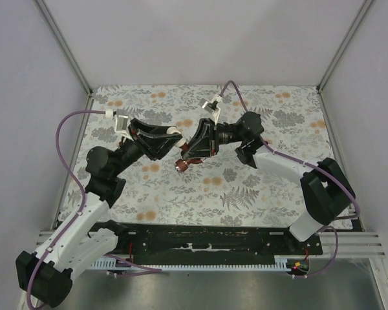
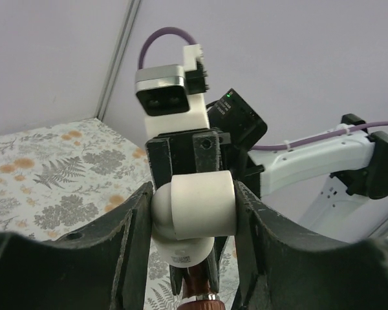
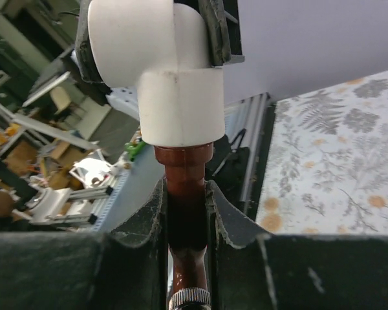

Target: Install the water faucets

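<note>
My right claw (image 3: 186,223) is clenched on the water faucet (image 3: 186,194). Its two dark fingers (image 3: 149,226) press the red-brown stem from either side. Nearest my wrist, behind the grip, a knurled silvery ring (image 3: 189,298) circles the stem. Just past my fingertips, the far end of the stem sits inside the mouth of a white pipe fitting (image 3: 174,84), an elbow-shaped piece.

My left claw (image 2: 194,216) grasps that fitting, with its rounded white body wedged between the two black fingers. Under the fitting, between those same fingers, the top of the red-brown stem comes out of the fitting's lower opening. Straight ahead of my left claw, just beyond the fitting, stands my right claw with its grey wrist camera (image 2: 161,87) on top.

From above, the two claws meet tip to tip over the middle of the table (image 1: 258,187). The faucet's free end pokes out beneath the right claw toward my bases. It hangs well clear of the table. The flower-and-fern print spreads all around the claws, and purple cables (image 1: 68,129) loop out beside each arm.
</note>
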### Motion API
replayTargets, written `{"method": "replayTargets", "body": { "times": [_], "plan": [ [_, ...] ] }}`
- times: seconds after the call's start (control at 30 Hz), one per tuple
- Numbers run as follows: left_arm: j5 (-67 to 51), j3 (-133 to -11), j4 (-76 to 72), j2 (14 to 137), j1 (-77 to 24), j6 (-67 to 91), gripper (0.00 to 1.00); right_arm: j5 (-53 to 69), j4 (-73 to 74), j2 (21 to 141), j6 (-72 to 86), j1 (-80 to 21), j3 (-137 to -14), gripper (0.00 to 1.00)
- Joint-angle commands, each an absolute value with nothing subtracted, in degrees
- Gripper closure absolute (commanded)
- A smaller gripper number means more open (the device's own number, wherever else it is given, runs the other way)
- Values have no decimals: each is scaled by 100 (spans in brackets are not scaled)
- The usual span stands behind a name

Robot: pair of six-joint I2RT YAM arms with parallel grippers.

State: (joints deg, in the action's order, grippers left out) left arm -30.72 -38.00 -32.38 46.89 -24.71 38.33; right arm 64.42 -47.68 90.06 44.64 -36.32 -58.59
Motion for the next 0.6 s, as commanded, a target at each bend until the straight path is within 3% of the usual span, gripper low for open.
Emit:
{"method": "replayTargets", "body": {
  "times": [0.0,0.03,0.1,0.2,0.23,0.33,0.4,0.57],
  "plan": [
    [-4007,-4218,-4078,4685,-2496,3981,98,6733,-7807,9684,7923,-3411,-6275,86],
    [-4008,-4227,-4069,4685,-2496,4008,98,6698,-8257,9833,8258,-3358,-6345,77],
    [-3859,-4245,-3895,4615,-2496,3938,98,6671,-8464,10002,8525,-3296,-6433,71],
    [-3316,-4420,-2869,4430,-2505,3448,98,6618,-8394,9941,8333,-3191,-6416,54],
    [-2896,-4482,-2291,4264,-2496,3193,98,6618,-8202,9845,8097,-3077,-6399,42],
    [-2401,-4613,-1620,4140,-2496,2972,98,6548,-7527,9581,7474,-2936,-6302,25],
    [-2225,-4728,-1250,4122,-2496,2874,98,6478,-6738,9344,6746,-2883,-6241,2],
    [-1742,-5018,-546,4096,-2514,2830,98,5777,-3698,8466,3768,-2874,-6188,2]
  ]
}}
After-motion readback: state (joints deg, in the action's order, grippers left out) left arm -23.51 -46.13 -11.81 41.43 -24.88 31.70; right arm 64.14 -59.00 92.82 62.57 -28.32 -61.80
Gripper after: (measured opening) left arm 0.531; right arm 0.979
